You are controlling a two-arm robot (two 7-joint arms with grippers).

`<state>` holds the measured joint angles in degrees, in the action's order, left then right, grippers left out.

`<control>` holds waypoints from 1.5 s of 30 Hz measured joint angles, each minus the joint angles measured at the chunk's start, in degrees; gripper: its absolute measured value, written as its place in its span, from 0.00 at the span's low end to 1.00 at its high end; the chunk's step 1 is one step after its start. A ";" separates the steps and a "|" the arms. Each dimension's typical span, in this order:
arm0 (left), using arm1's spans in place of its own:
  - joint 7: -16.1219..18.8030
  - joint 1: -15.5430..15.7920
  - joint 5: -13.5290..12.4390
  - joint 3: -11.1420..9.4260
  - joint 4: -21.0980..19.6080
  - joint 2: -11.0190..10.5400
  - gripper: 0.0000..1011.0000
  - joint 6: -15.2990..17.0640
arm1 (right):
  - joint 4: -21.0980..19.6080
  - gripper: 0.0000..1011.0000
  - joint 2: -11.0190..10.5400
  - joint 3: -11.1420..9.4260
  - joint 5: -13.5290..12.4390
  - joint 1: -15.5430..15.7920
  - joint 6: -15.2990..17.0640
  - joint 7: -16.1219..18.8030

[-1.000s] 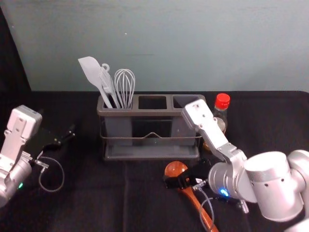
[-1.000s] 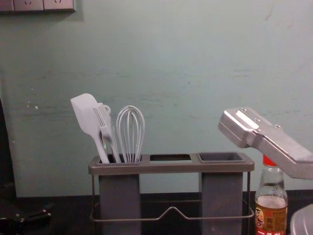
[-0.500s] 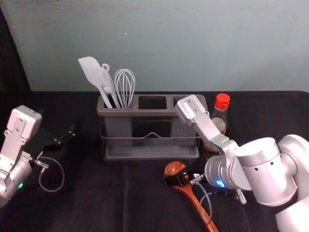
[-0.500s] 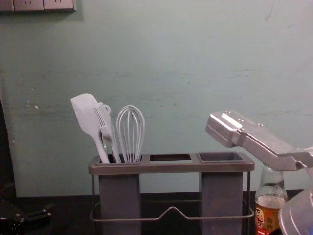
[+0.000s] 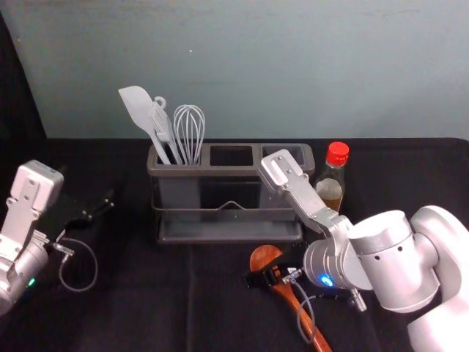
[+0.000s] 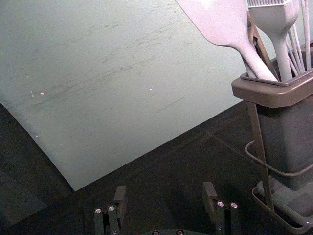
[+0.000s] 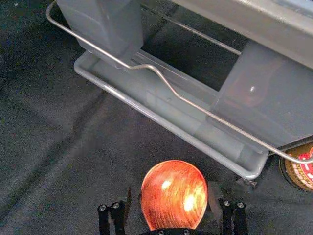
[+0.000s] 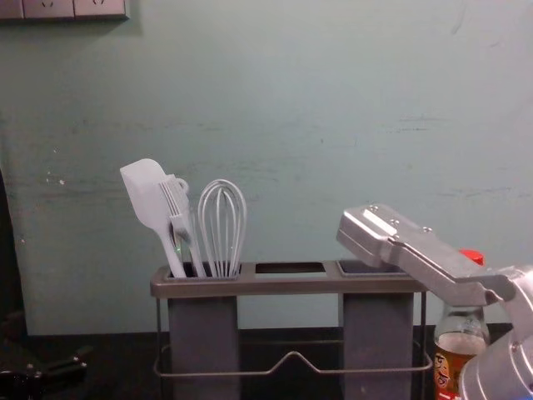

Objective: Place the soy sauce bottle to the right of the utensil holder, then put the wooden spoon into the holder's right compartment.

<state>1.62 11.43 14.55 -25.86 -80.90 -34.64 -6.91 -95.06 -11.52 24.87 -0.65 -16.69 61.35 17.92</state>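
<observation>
Edging left, the right claw [image 5: 265, 276] straddles the spoon [image 5: 264, 256].

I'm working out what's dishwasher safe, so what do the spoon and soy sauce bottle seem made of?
The wooden spoon looks like glossy, probably varnished wood: reddish, with visible grain and bright highlights. The soy sauce bottle seems to be smooth clear glass, see-through near the top, though clear plastic is possible.

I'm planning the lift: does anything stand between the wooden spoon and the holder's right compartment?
Yes: the utensil holder, whose front wire rail and higher rim stand between the spoon and the right compartment.
</observation>
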 joint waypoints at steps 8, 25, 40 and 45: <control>0.00 0.00 0.00 0.00 0.00 0.00 1.00 0.00 | 0.59 0.99 0.41 0.03 1.01 -0.14 0.02 0.53; 0.00 0.00 0.00 0.00 0.00 0.00 1.00 0.00 | 1.39 0.99 1.22 -0.54 3.06 0.01 -0.24 1.87; 0.00 0.00 0.00 0.00 0.00 0.00 1.00 0.00 | 2.01 0.99 1.50 -1.06 4.58 0.18 -0.58 3.32; 0.00 0.00 0.00 0.00 0.00 0.00 1.00 0.00 | 2.04 0.92 1.68 -1.34 5.10 0.32 -0.85 3.80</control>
<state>1.62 11.43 14.55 -25.86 -80.90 -34.65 -6.91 -93.03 -9.84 23.53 4.45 -16.37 60.49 21.71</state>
